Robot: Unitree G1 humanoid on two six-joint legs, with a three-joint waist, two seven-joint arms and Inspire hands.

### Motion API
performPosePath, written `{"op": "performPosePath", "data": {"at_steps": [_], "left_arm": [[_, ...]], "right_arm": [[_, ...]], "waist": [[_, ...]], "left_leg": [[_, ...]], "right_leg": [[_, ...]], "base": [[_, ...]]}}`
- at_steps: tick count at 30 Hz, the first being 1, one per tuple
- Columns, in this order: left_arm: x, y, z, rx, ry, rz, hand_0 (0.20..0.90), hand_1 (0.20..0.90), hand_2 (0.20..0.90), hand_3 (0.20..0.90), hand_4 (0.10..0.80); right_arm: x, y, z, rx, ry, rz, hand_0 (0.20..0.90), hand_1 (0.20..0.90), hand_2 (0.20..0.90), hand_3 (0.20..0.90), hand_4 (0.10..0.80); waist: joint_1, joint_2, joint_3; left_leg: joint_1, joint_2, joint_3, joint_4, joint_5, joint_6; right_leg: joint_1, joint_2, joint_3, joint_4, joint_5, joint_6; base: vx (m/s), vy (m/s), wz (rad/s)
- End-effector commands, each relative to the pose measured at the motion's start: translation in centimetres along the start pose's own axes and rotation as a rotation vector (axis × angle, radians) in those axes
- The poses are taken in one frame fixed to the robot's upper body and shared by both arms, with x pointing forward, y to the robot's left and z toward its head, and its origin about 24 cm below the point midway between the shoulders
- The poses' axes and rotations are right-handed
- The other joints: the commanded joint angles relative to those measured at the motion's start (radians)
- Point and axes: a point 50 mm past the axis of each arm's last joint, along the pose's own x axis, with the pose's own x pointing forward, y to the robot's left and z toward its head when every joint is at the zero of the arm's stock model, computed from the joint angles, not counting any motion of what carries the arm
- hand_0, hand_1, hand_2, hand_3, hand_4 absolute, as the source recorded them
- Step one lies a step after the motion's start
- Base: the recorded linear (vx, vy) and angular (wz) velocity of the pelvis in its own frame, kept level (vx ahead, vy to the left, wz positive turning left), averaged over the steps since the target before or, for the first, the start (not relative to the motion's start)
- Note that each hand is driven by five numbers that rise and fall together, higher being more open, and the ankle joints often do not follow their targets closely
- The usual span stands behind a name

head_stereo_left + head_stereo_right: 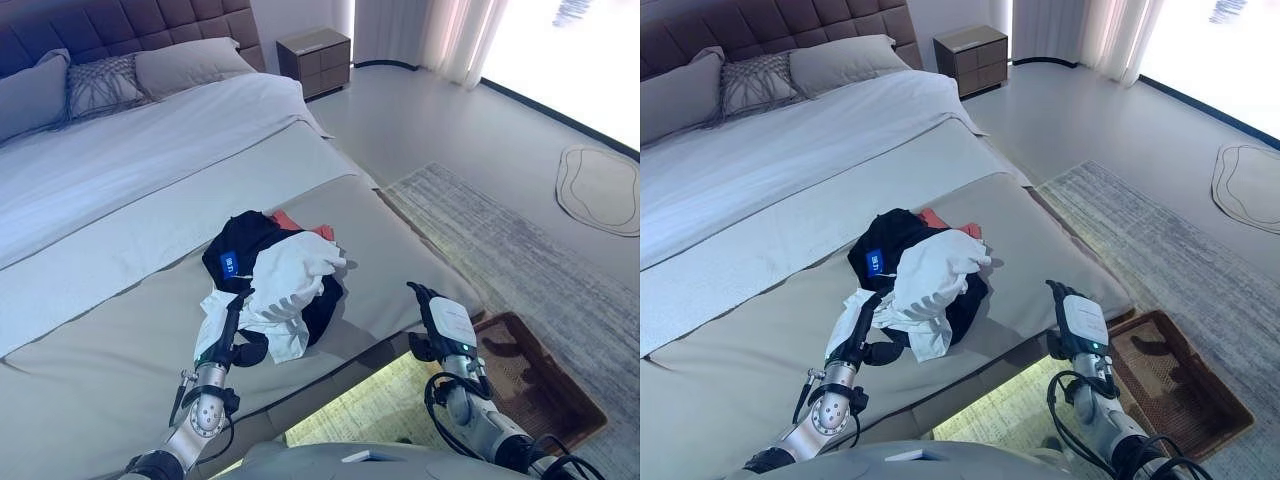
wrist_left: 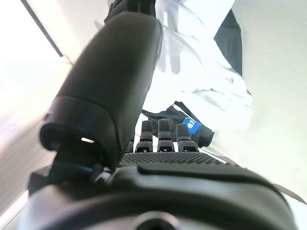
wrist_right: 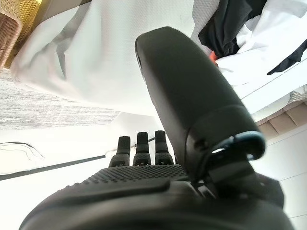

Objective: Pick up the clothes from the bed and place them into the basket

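The clothes (image 1: 270, 285) lie in one heap on the near part of the bed (image 1: 120, 330), on its grey cover close to the foot edge — a black garment with a small blue label, a white garment draped over the top and spilling toward the near side, and a bit of red cloth showing at the far edge of the heap.

The left hand (image 1: 232, 325) stands at the near left side of the heap, its fingers (image 2: 164, 132) straight and pointing up toward the clothes, touching or just beside the white cloth; it has hold of nothing. In its wrist view the thumb stands out straight and the white and black cloth fills the space past the fingertips.

The right hand (image 1: 443, 322) is raised just off the near right corner of the bed, well apart from the heap, fingers extended and relaxed, empty.

The basket (image 1: 535, 385) — a brown woven one — sits on the floor at the near right, just beside the bed's foot corner, on a pale grey rug (image 1: 500, 250). At the far end of the bed are pillows (image 1: 185, 65) against a tufted headboard (image 1: 150, 20), with a nightstand (image 1: 315, 60) to the right of it.
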Motion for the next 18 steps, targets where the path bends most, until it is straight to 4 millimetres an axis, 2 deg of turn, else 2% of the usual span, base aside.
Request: {"op": "performPosePath", "data": {"at_steps": [1, 12, 18], "left_arm": [[2.71, 4.03, 3.46, -0.06, -0.209, 0.138, 0.9, 0.9, 0.9, 0.9, 0.8], [2.85, 3.83, 3.82, -0.081, -0.228, 0.128, 0.9, 0.9, 0.9, 0.9, 0.8], [2.83, 3.64, 3.37, -0.136, -0.18, 0.101, 0.9, 0.9, 0.9, 0.9, 0.8]], "right_arm": [[3.13, -3.47, 2.83, 0.072, -0.115, -0.227, 0.9, 0.9, 0.9, 0.9, 0.8], [3.2, -3.21, 2.95, 0.078, -0.103, -0.222, 0.9, 0.9, 0.9, 0.9, 0.8], [3.29, -3.34, 2.96, 0.094, -0.09, -0.246, 0.9, 0.9, 0.9, 0.9, 0.8]], "waist": [[0.006, -0.051, 0.003], [0.009, -0.052, 0.001], [0.017, -0.05, 0.002]], "left_leg": [[0.026, -0.076, -0.037, 0.002, -0.135, 0.049], [0.025, -0.075, -0.039, 0.002, -0.133, 0.047], [0.021, -0.076, -0.045, 0.002, -0.131, 0.046]], "right_leg": [[0.006, 0.034, 0.051, 0.03, -0.077, -0.047], [0.005, 0.03, 0.05, 0.034, -0.078, -0.046], [0.005, 0.026, 0.043, 0.038, -0.08, -0.046]], "base": [[0.0, 0.0, 0.0], [0.0, 0.0, 0.0], [0.002, 0.0, 0.02]]}}
